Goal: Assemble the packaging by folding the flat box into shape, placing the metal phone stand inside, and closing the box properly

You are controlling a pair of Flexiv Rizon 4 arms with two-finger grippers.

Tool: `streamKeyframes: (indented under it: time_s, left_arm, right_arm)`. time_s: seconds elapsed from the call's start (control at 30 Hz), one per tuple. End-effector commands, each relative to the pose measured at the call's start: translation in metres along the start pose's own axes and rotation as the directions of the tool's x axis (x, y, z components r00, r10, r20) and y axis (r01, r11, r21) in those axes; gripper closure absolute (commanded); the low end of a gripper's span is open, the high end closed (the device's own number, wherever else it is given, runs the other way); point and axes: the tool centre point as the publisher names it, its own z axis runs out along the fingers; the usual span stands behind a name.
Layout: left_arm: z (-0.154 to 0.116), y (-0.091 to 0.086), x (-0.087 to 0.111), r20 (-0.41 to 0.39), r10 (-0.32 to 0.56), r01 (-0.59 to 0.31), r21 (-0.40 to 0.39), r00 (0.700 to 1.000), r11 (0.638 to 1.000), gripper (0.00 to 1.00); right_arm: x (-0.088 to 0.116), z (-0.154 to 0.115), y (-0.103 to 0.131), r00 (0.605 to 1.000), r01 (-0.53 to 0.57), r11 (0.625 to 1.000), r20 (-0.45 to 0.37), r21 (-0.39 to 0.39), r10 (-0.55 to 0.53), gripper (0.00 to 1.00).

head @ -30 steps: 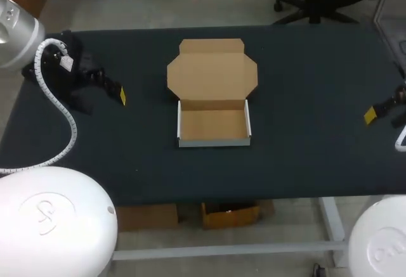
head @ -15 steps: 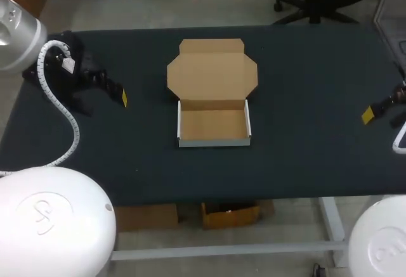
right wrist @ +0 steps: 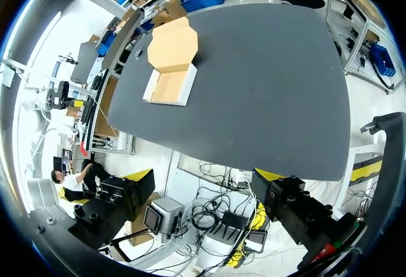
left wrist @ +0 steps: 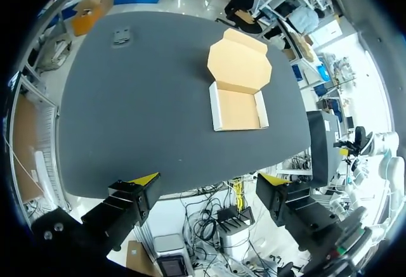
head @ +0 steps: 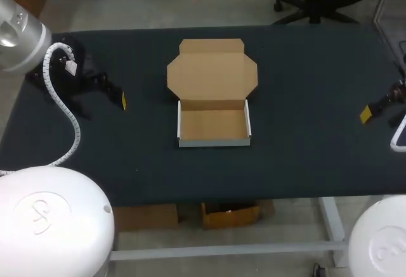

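Both wide open, left end effector and right end effector sat far from the folded brown cardboard box; fetching the stand seemed next.

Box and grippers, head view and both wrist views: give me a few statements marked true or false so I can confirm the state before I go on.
1. The box is folded into a tray, and its lid lies open and flat behind it. True.
2. The phone stand lies inside the tray. False: the tray shows only bare cardboard.
3. The left gripper is shut on the lid. False: it is open, off to the box's side, touching nothing.
4. The right gripper is open and holds nothing. True.
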Motion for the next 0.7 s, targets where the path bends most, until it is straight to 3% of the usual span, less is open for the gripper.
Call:
streamKeyframes:
  time_s: [0.03, 0.7]
  left_arm:
    - [0.013, -0.014, -0.005, 0.009, -0.009, 0.009, -0.027, 1.000, 1.000, 0.00]
    - [0.069, -0.040, -0.036, 0.179, -0.058, 0.066, -0.038, 0.982, 0.997, 0.00]
  right_arm:
    - [0.000, -0.001, 0.001, 1.000, 0.000, 1.000, -0.003, 0.005, 0.000, 0.00]
    - [0.000, -0.001, 0.001, 1.000, 0.000, 1.000, -0.003, 0.005, 0.000, 0.00]
